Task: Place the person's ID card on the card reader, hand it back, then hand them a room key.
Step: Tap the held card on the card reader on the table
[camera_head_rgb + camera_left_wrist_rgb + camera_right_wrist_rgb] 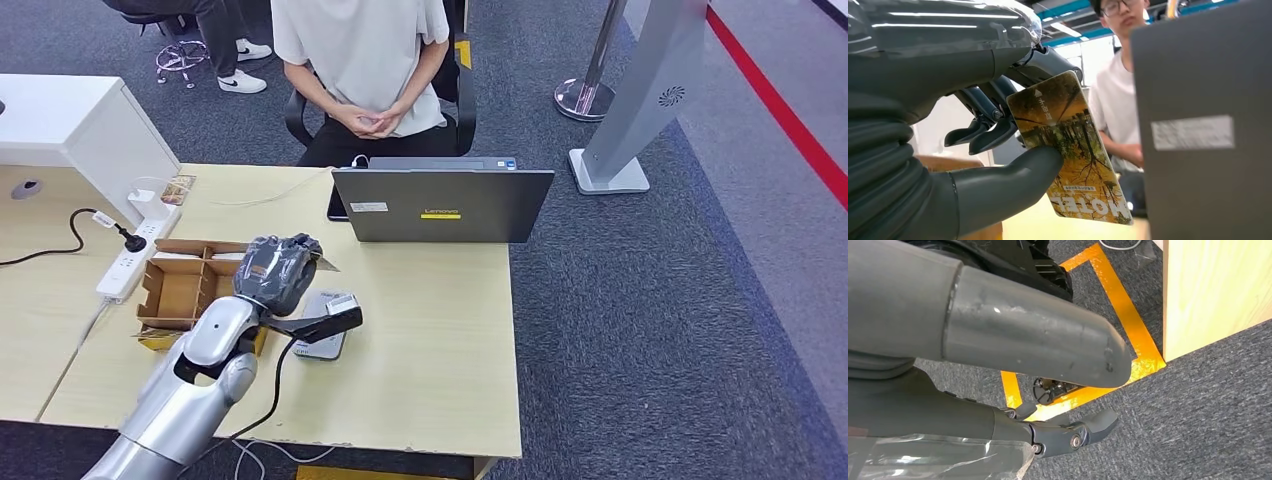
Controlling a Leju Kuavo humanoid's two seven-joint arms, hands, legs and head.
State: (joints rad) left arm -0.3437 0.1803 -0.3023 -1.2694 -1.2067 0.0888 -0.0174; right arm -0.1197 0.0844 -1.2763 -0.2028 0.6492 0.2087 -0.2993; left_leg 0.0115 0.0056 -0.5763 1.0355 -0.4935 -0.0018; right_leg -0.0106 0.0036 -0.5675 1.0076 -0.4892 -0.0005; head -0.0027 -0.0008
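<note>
Pinching the room key [1071, 150], left hand [998, 125] holds it above the table [440, 340].

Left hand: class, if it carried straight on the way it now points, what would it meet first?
Probably the back of the laptop lid: the left hand, holding the room key card, points toward it across the desk, though depth is unclear.

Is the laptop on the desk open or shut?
Open: the laptop has its lid raised, back toward the camera, screen toward the seated person.
</note>
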